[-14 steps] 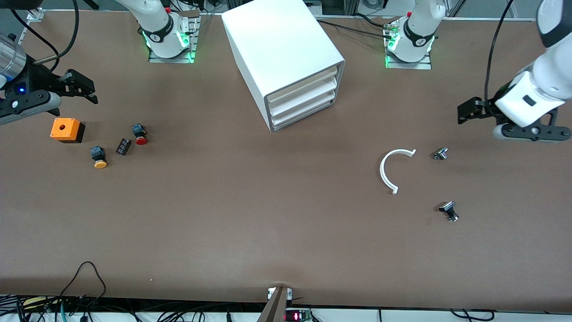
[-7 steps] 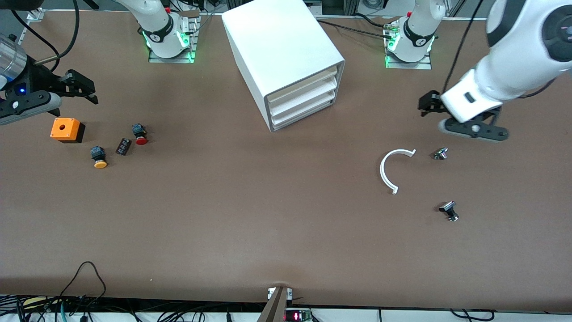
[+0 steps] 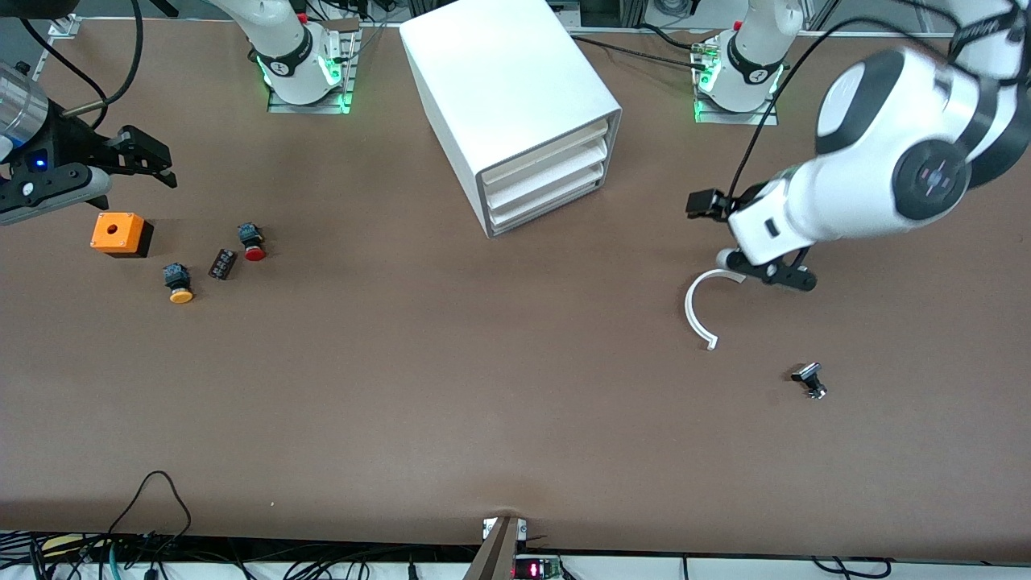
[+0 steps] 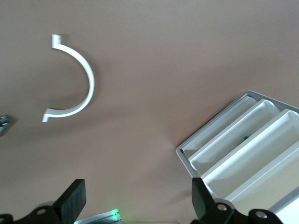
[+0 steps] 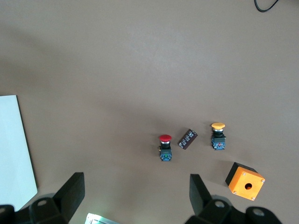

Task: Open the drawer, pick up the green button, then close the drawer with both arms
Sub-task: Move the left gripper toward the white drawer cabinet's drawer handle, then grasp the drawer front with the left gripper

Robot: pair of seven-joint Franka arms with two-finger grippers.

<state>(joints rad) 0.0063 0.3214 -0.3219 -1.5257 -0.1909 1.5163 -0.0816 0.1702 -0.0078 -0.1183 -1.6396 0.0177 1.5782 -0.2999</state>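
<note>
- The left gripper [image 3: 699, 203] hangs over the bench [image 3: 483, 387], between the cabinet [image 3: 515, 105] and the white curved piece [image 3: 697, 310]. Its fingers [image 4: 72, 201] are spread wide and grasp nothing.
- In the left wrist view, the cabinet front lies off one fingertip and the curved piece lies on bare bench ahead of the other.
- The drawer [image 3: 548, 211], lowest of three, sits flush in the grey frame, fully closed.
- A small green speck [image 4: 245, 137] shows inside one tray in the left wrist view; whether it is the button cannot be told.
- The right gripper [image 3: 149, 161] waits in the air at the right arm's end of the bench, above the orange box [image 3: 118, 234]. Its fingers [image 5: 70, 191] are released and empty.
- In the right wrist view, the red-capped button [image 5: 165, 147], a small dark block [image 5: 187, 139] and the yellow-capped button [image 5: 217, 135] lie in a row ahead of the fingertips.
- A small black-and-metal part [image 3: 810, 380] rests well apart from the left gripper.
</note>
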